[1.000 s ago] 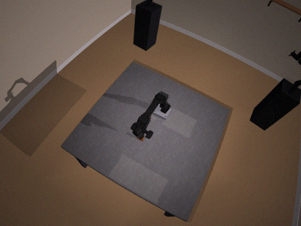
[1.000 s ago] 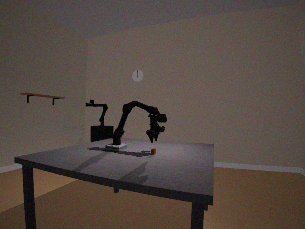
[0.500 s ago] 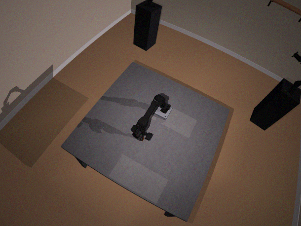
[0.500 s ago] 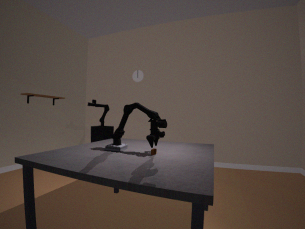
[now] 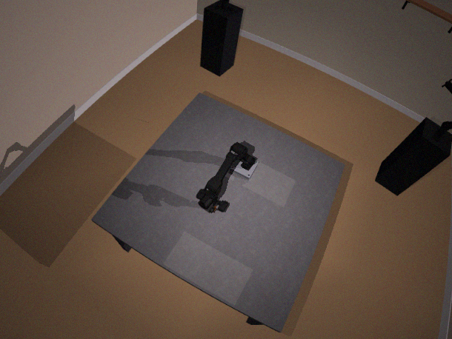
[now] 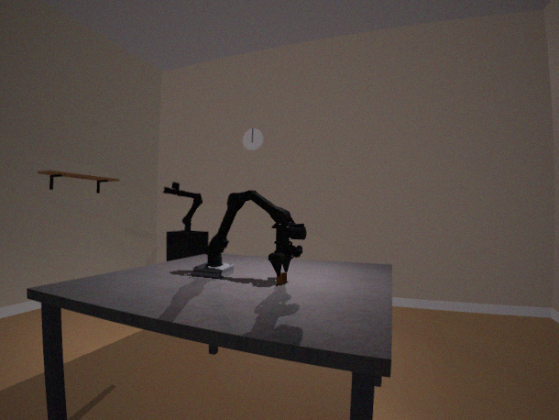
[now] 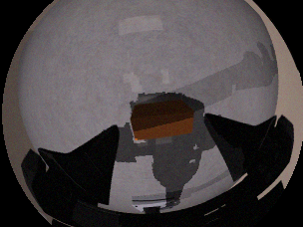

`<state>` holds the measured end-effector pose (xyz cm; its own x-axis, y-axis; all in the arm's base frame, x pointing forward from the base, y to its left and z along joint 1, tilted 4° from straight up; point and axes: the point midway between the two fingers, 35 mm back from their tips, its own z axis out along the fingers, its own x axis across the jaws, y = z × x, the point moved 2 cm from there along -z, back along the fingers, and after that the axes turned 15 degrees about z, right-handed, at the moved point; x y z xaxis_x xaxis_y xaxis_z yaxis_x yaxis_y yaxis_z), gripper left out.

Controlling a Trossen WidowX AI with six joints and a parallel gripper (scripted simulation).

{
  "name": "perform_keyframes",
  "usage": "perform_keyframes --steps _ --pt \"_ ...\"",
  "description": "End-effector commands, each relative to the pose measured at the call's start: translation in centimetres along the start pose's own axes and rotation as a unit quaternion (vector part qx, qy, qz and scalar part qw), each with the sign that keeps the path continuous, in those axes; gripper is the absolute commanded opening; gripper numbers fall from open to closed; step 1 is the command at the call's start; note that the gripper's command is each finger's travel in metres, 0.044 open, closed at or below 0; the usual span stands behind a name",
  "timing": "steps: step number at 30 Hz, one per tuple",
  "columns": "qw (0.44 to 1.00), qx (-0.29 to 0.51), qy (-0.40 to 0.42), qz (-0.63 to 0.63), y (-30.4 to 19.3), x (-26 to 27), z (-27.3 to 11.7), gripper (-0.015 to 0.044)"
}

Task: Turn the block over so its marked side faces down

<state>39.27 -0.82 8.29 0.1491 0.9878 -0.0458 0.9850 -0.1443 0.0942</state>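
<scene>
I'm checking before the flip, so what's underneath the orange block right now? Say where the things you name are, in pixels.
The table [image 5: 281, 237] [image 6: 321, 312] [image 7: 75, 75] shows around the orange block [image 6: 281, 278] [image 7: 163, 128], which seems to rest on it. Its underside and the patch beneath are covered, so any mark there can't be seen.

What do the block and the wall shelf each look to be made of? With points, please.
Block [image 6: 281, 278] [image 7: 161, 126]: possibly painted wood or plastic, matt; flat, even orange faces without grain. Wall shelf [image 5: 431, 8] [image 6: 78, 175]: probably wood on dark metal-looking brackets; its board is brown, its finish unclear.
</scene>
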Motion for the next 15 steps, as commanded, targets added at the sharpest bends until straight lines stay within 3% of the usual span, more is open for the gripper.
perform_keyframes --steps 1,6,12,15 --pt "1.000 0.004 -0.003 -0.002 -0.21 -0.11 0.99 0.0440" --pt "1.000 0.004 -0.003 -0.002 -0.25 -0.12 1.55 0.0440" --pt "1.000 0.004 -0.003 -0.002 -0.25 -0.12 1.55 0.0282" --pt "1.000 0.004 -0.003 -0.002 -0.25 -0.12 1.55 0.0263"
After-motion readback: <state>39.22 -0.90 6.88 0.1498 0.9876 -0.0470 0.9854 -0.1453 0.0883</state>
